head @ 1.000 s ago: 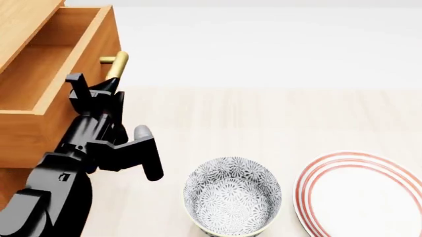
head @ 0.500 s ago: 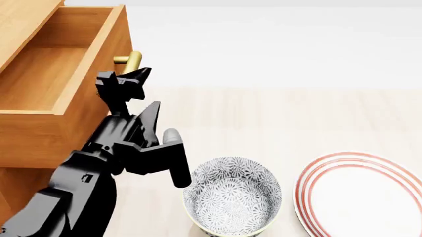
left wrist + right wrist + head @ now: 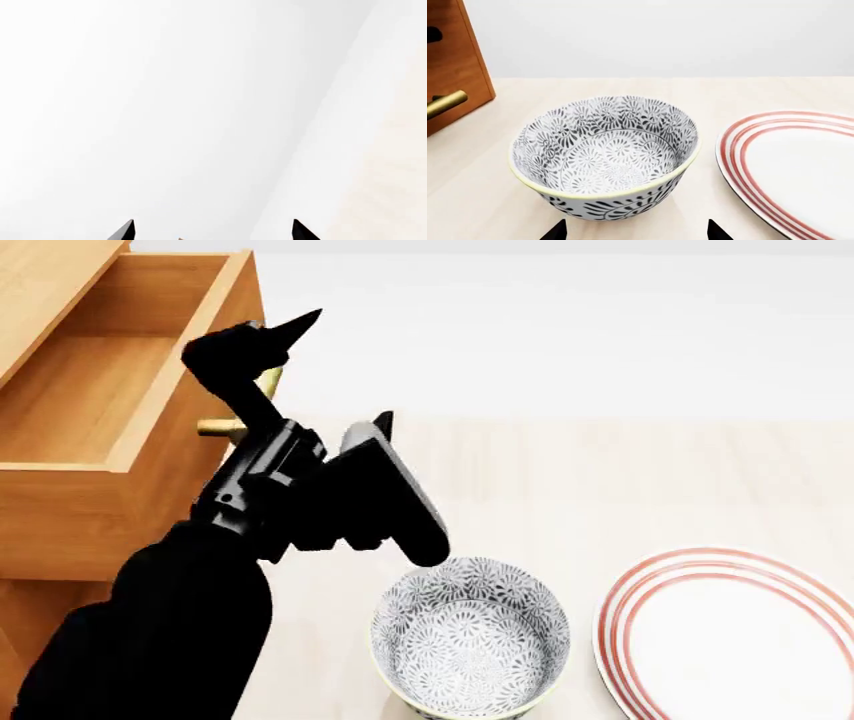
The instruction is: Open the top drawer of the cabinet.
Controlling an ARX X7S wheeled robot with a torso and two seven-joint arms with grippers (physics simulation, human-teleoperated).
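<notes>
Drawer space showed first in my head view: the top drawer (image 3: 94, 390) stood pulled well out of the cabinet (image 3: 40, 610) at the worktop's left edge, its lighter wood floor bare to the camera. Its brass handle (image 3: 234, 420) peeked out on the drawer's front face, partly hidden behind my left arm. My left claw (image 3: 267, 345) hung just in front of that face, above the handle, tips pointing up and away; in the left wrist view its two tips (image 3: 127, 231) stood apart with only white wall between them, so it was released and gripping nothing. A lower drawer's brass handle (image 3: 444, 104) showed in the right wrist view at the cabinet's corner. Near the worktop's front edge sat a patterned bowl (image 3: 470, 635), upright, and just beside it toward the right edge a white plate with red rings (image 3: 727, 635), not touching it. My right claw (image 3: 635, 231) was spread, empty, near the bowl.
</notes>
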